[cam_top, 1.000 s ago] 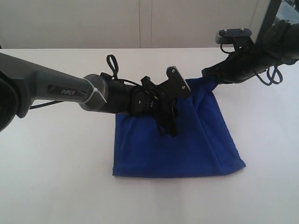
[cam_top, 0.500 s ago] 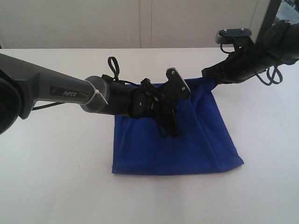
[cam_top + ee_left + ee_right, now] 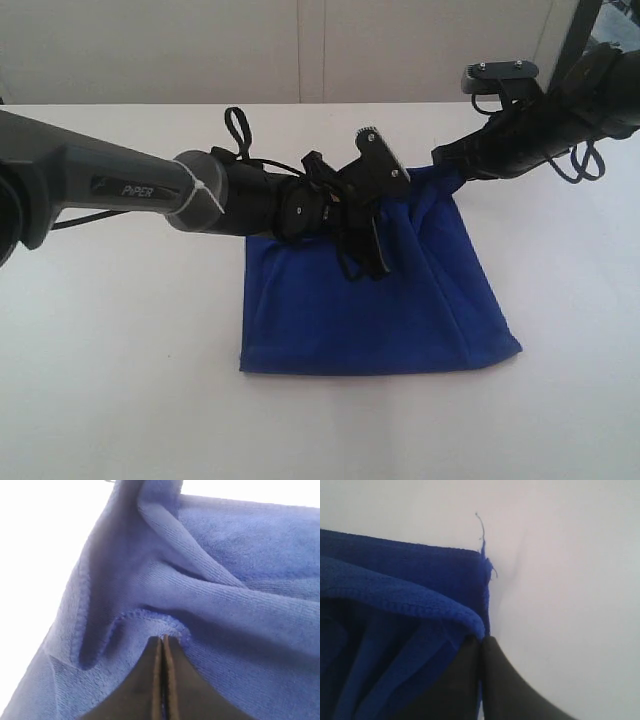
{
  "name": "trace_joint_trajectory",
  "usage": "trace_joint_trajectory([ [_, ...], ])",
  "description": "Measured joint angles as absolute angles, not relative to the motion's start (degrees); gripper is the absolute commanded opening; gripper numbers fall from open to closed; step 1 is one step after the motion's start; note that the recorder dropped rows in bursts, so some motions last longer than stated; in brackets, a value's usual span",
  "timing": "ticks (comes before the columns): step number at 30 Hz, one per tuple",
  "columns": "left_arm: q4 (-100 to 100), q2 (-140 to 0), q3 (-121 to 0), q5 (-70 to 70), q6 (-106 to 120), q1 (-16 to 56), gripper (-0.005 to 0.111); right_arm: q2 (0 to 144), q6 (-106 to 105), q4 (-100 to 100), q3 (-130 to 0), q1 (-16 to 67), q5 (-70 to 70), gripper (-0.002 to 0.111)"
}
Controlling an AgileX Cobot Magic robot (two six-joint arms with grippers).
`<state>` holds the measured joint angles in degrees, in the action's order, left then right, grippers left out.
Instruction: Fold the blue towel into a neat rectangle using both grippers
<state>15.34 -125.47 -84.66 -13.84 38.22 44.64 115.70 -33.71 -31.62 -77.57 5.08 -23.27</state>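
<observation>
The blue towel (image 3: pixel 400 300) lies folded on the white table, its far edge lifted and bunched. My left gripper (image 3: pixel 372 262) reaches in from the left over the towel's middle and is shut on its stitched hem (image 3: pixel 145 616); the fingertips (image 3: pixel 163 639) pinch the cloth. My right gripper (image 3: pixel 452 172) comes from the right and is shut on the far right corner, held above the table. In the right wrist view the towel (image 3: pixel 395 605) hangs from the shut gripper (image 3: pixel 481 641), with a loose thread (image 3: pixel 481 527) at the corner.
The white table (image 3: pixel 120 380) extends around the towel on all sides. A pale wall (image 3: pixel 300 50) runs behind the far edge. Black cables (image 3: pixel 238 135) loop above the left arm, and a dark frame (image 3: pixel 585 25) stands at the far right.
My left gripper has risen a little and shifted right, lifting the towel's pinched hem slightly. The right gripper has stayed in place.
</observation>
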Motion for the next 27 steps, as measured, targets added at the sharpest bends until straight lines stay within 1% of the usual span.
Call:
trace_joint_trajectory([
  [4,15.34,-123.61,-84.66,-12.36,39.87,44.53,0.0,115.7,-33.71,-31.62,-77.57,5.08,-23.27,0.0],
  [8,19.28,-119.68,-84.66,-5.75,39.51,42.41,0.0,115.7,-33.71,-31.62,-77.57,5.08,-23.63,0.0],
  [12,25.24,-112.73,-84.66,10.39,31.9,36.34,0.0,114.3,-33.98,-31.62,-77.57,5.08,-25.6,0.0],
  [14,26.08,-109.95,-84.66,15.79,29.68,34.1,0.0,112.58,-34.81,-31.62,-77.57,5.08,-26.71,0.0],
  [18,28.8,-104.9,-84.66,23.85,28.53,32.16,0.0,108.2,-36.72,-31.62,-77.57,5.08,-30.56,0.0],
  [21,31.74,-101.24,-84.66,30.34,28.16,31.8,0.0,104.4,-38.11,-31.38,-77.57,5.08,-35.9,0.0],
  [24,36.64,-95.21,-84.66,39.74,26.49,31.59,0.0,97.01,-39.06,-28.74,-77.57,5.08,-46.76,0.0],
  [27,37.71,-91.18,-84.66,45.38,24.21,31.48,0.0,91.04,-39.15,-26.74,-77.57,5.08,-53.95,0.0],
])
